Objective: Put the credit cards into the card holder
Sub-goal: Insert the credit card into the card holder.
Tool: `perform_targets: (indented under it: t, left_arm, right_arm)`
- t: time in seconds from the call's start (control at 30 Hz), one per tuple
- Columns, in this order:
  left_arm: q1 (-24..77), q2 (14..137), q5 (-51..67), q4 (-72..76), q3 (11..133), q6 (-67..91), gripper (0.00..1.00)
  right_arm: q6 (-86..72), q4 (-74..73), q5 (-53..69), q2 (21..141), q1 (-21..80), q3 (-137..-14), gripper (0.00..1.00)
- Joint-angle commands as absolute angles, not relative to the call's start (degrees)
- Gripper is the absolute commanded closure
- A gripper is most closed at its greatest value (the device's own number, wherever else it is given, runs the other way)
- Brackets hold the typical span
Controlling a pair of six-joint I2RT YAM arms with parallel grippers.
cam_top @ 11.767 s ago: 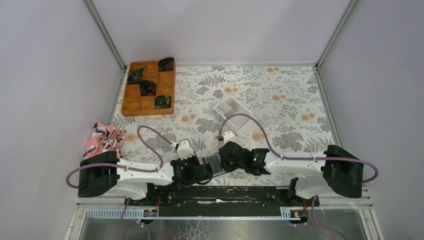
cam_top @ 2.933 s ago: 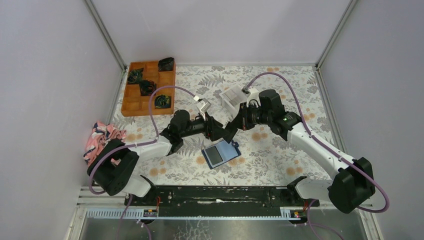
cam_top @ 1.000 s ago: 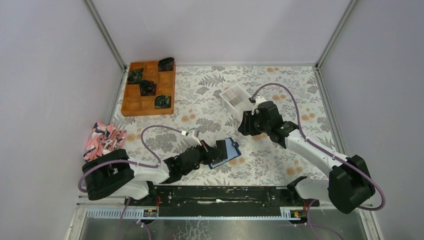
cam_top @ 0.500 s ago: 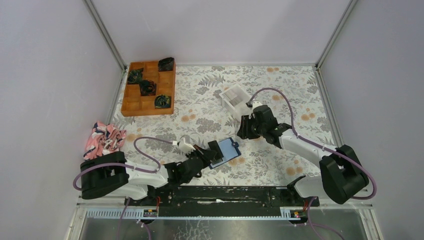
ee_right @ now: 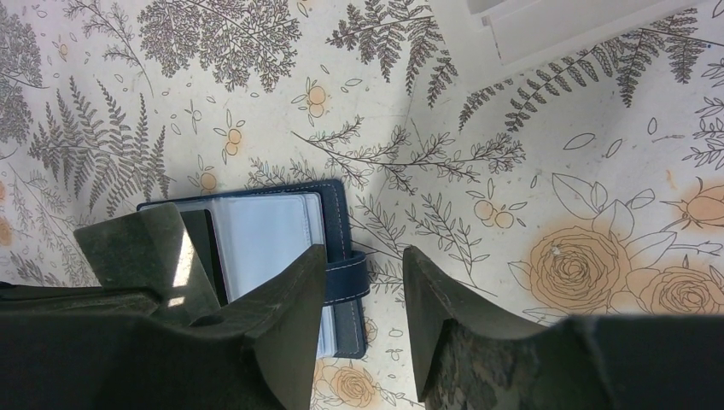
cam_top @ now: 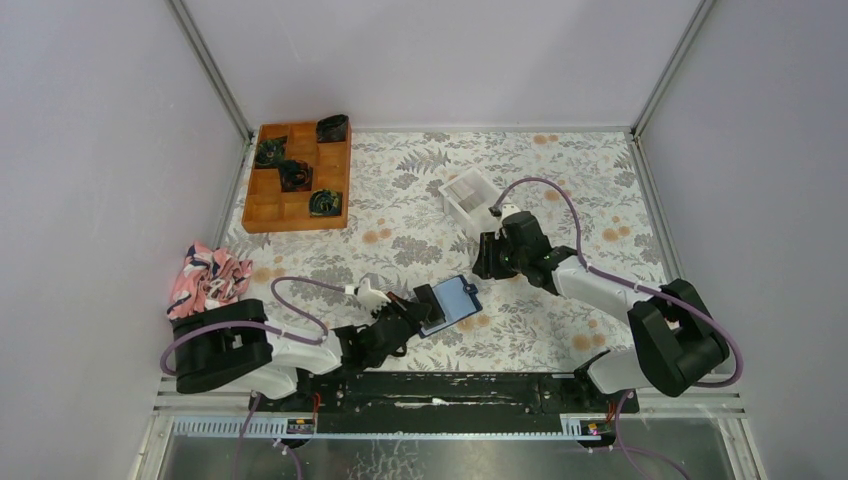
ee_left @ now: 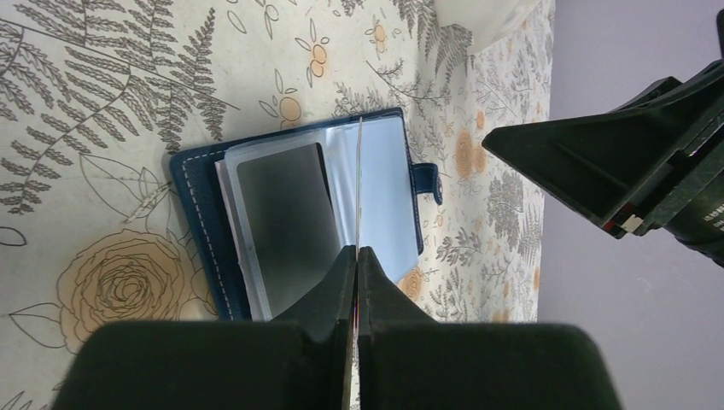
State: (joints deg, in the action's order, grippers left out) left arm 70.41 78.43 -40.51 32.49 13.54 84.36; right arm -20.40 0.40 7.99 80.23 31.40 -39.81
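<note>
Top external view: two grippers, one card holder [cam_top: 458,298], one white box [cam_top: 447,195], one orange tray [cam_top: 275,205] carrying four dark bundles [cam_top: 294,175], and one pink cloth [cam_top: 210,277], all on the floral table [cam_top: 560,200]. The card holder lies open on the table near the front middle. The left gripper [cam_top: 422,303] is at its near-left end and the right gripper [cam_top: 482,262] just behind it, toward the white box. Left wrist view: the fingers are pressed together on a thin held card [ee_left: 359,188], seen edge-on above the open leaves. It is probably a credit card, though from this angle a clear leaf of the holder cannot be excluded. One dark card [ee_left: 286,226] lies flat under a clear sleeve, left of the held card in that view. Right wrist view: the right jaws stand partly apart with nothing between them, above the holder's strap [ee_right: 346,278]. Against the frame one second earlier, the holder and left gripper sit almost unchanged, while the right gripper has moved nearer the holder.
</note>
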Motion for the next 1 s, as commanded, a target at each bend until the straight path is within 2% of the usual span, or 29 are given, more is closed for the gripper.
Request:
perform_targets:
  t: [0.0, 0.73, 0.97]
  left_arm:
    - [70.71, 80.03, -42.18, 33.87, 13.59, 85.78, 1.00]
    - [70.61, 85.66, -37.92, 47.93, 10.14, 91.58, 1.00]
    - [70.66, 86.76, -37.40, 48.38, 10.37, 91.89, 1.00]
  right_arm:
    - [-20.64, 2.63, 6.86, 80.89, 32.00, -39.77, 0.55]
    - [-20.91, 3.89, 7.26, 83.73, 31.99, -38.70, 0.56]
    - [-21.09, 4.24, 7.34, 83.93, 31.99, -38.15, 0.56]
